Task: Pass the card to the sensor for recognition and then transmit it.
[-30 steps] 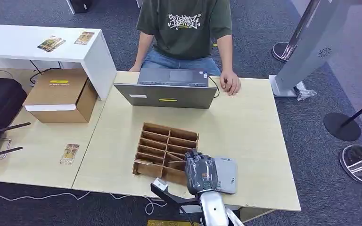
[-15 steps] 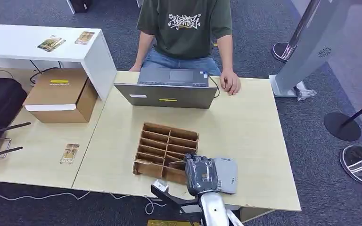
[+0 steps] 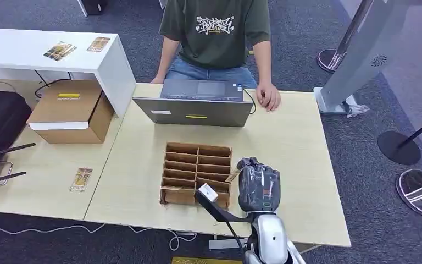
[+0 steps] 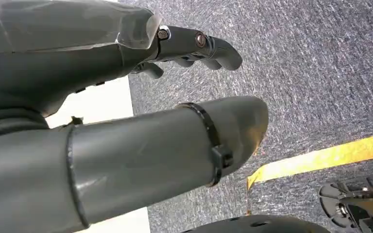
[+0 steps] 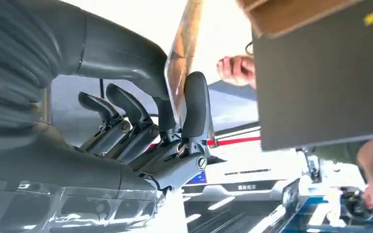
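My right hand (image 3: pixel 259 187) hovers over the table just right of the wooden slotted organizer (image 3: pixel 196 173). It pinches a thin printed card (image 5: pixel 182 63) upright between thumb and a finger; in the head view the card (image 3: pixel 232 176) is a tan sliver at the hand's left side. The hand and forearm cover the table spot behind them. My left hand (image 4: pixel 189 46) hangs over grey carpet, fingers apart, holding nothing.
A laptop (image 3: pixel 198 104) stands at the table's far edge with a seated person behind it, one hand (image 3: pixel 268 96) on the table. Another card (image 3: pixel 81 179) lies on the left table near a cardboard box (image 3: pixel 71 110). Stanchion bases stand at the right.
My right hand has risen and shifted right and further onto the table, now covering the grey pad seen earlier. The organizer, earlier skewed, now sits square to the table edge.
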You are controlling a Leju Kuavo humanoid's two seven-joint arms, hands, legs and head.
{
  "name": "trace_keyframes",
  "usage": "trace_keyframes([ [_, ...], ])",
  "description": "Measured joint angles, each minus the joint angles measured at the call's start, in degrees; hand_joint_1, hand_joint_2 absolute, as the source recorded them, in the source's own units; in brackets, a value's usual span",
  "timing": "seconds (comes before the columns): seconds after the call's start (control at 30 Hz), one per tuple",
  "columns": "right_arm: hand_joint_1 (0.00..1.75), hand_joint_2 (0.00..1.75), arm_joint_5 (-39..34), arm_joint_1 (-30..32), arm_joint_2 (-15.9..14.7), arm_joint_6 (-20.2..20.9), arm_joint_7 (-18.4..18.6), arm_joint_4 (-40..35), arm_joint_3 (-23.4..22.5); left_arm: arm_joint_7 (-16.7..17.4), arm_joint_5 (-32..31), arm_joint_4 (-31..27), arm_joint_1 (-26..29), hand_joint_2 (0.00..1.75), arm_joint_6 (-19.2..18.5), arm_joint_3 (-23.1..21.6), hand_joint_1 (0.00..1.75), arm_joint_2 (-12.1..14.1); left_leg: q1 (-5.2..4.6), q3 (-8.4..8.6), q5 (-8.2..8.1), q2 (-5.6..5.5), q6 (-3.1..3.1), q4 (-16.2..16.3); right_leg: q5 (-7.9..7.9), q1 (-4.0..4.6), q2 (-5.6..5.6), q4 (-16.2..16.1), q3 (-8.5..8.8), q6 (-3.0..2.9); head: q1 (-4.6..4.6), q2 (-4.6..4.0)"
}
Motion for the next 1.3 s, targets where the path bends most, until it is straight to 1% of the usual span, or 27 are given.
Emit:
trace_keyframes([
  [0.07,1.75,1.75,0.0,0.4,-0.1,-0.3,-0.1,-0.7,-0.7,0.0,0.1,0.0,0.0,0.00,0.0,0.0,0.00,0.0,0.00,0.00,0.00,0.00,0.00,0.0,0.00,0.00,0.01,0.0,0.00,0.00,-0.02,0.00],
  [0.43,1.75,1.75,-0.4,3.0,-0.3,-4.8,-0.2,-5.6,-4.8,0.0,0.1,0.0,0.0,0.00,0.3,0.0,0.00,0.0,0.00,0.00,0.00,0.00,0.00,0.0,0.00,0.00,0.01,0.0,0.00,0.00,-0.02,0.00],
  [0.53,1.75,1.75,-2.1,3.9,-0.2,-8.3,-1.2,-7.2,-6.1,0.0,0.3,0.0,0.0,0.00,0.3,0.0,0.00,0.0,0.00,0.00,0.00,0.00,0.00,0.0,0.00,0.00,0.00,0.0,0.00,0.00,0.00,0.00],
  [0.63,1.75,1.75,-4.4,5.1,-0.2,-15.0,-2.8,-9.2,-8.1,0.1,0.4,0.0,0.0,0.00,0.5,0.0,0.00,0.0,0.00,-0.01,0.00,-0.01,0.00,0.0,0.00,0.00,-0.01,0.0,0.00,0.00,0.00,0.00],
  [0.7,1.75,1.75,-6.5,6.0,-0.2,-19.5,-4.5,-10.9,-9.7,0.3,0.5,0.0,0.0,0.00,0.8,0.0,0.00,0.0,0.00,-0.01,-0.01,-0.01,0.00,0.0,0.00,0.00,0.00,0.0,0.00,0.00,-0.02,0.00],
  [0.77,1.75,1.75,-9.8,7.0,0.3,-23.0,-7.4,-13.1,-11.6,0.3,0.5,0.0,0.0,0.00,1.0,0.0,0.00,0.0,-0.01,-0.02,-0.02,-0.01,0.02,0.0,0.00,0.00,-0.01,0.0,0.00,0.00,0.00,0.00],
  [0.83,1.75,1.75,-12.4,7.5,1.2,-23.3,-11.2,-15.1,-13.4,0.4,0.6,0.0,0.1,0.00,1.0,0.0,0.00,0.0,0.00,0.00,-0.02,0.01,0.02,0.0,0.00,0.00,0.01,0.0,-0.01,0.00,-0.02,0.00],
  [0.87,1.75,1.75,-14.7,7.7,2.2,-23.3,-15.1,-16.0,-14.5,0.4,0.6,0.0,0.1,0.00,1.0,0.1,0.00,0.0,0.00,0.00,-0.02,0.01,0.02,0.0,0.00,0.00,0.01,0.0,-0.01,0.00,0.00,0.00],
  [0.9,1.75,1.75,-17.4,7.7,3.8,-23.4,-20.2,-16.9,-16.4,0.4,0.5,0.0,0.1,0.00,1.0,0.1,0.00,0.0,0.00,0.00,-0.02,0.01,0.02,0.0,-0.01,0.00,0.01,0.0,-0.02,0.00,0.00,0.00],
  [0.93,1.75,1.75,-19.4,7.5,5.2,-23.4,-24.1,-17.6,-18.0,0.4,0.5,0.0,0.1,0.00,1.0,0.1,0.00,0.0,0.01,0.00,-0.02,0.01,0.02,0.0,-0.01,0.01,0.01,0.0,-0.02,0.00,-0.02,0.00],
  [0.97,1.75,1.75,-21.5,7.3,6.6,-23.4,-27.2,-18.1,-19.7,0.3,0.5,0.0,0.1,0.00,1.0,0.1,0.00,0.0,0.01,0.00,-0.02,0.01,0.02,0.0,-0.01,0.01,0.00,0.0,-0.01,0.00,-0.02,0.00],
  [1.0,1.75,1.75,-23.1,7.1,7.5,-23.4,-28.8,-18.5,-21.1,0.3,0.5,0.0,0.1,0.00,1.0,0.1,0.00,0.0,0.02,0.00,-0.01,0.00,0.02,0.0,-0.01,0.01,-0.01,0.0,0.00,0.00,0.00,0.00],
  [1.03,1.75,1.75,-24.4,6.9,8.3,-23.4,-29.8,-18.9,-22.3,0.2,0.5,0.0,0.1,0.00,1.0,0.1,0.00,0.0,0.01,-0.01,-0.01,0.00,0.02,0.0,-0.01,0.01,-0.01,0.0,0.01,0.00,-0.02,0.00],
  [1.1,1.75,1.75,-27.0,6.8,8.8,-23.4,-31.1,-19.3,-23.9,0.2,0.5,0.0,0.1,0.00,1.0,0.1,0.00,-0.1,0.01,-0.01,-0.01,0.00,0.02,0.0,0.00,0.01,0.00,0.0,0.03,0.00,0.02,0.00],
  [1.3,1.75,1.75,-28.3,6.3,9.0,-23.4,-32.1,-18.9,-25.0,0.5,0.5,0.0,0.1,0.00,1.0,0.4,0.00,-0.1,-0.02,-0.03,-0.02,-0.02,0.02,0.0,0.00,-0.01,-0.03,0.0,0.05,0.00,0.00,0.00],
])
